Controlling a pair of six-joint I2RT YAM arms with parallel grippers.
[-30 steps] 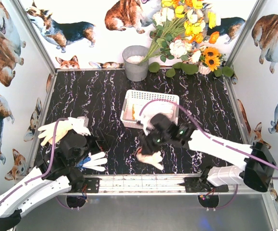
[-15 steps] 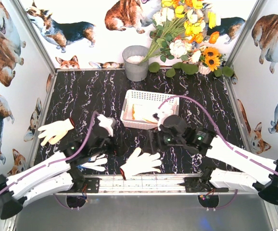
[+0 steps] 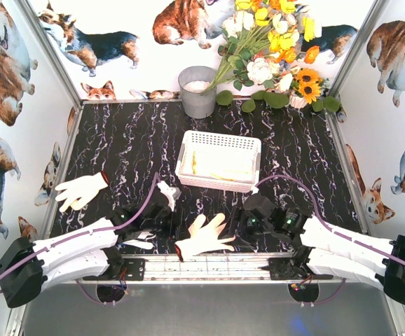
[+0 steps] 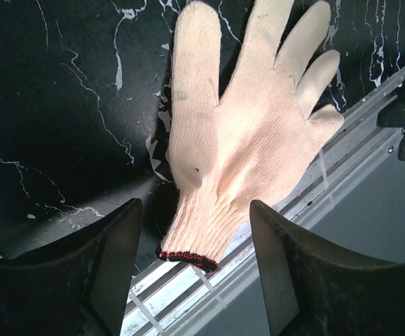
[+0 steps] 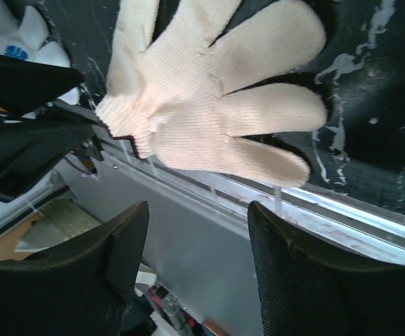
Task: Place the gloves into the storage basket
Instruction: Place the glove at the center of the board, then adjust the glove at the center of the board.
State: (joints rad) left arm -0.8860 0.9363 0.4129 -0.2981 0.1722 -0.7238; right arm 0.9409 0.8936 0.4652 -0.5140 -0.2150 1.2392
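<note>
A plain cream glove [image 3: 204,236] lies at the desk's [image 3: 132,147] near edge, lower centre. The left pincer [image 4: 195,210] and right pincer [image 5: 197,210] flank it, each spread apart, gripping nothing.

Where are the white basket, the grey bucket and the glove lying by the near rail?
white basket [image 3: 223,141]: top view, far lattice wall.
grey bucket [image 3: 197,103]: top view, side wall.
glove by the near rail [image 3: 202,239]: top view, palm.
</note>
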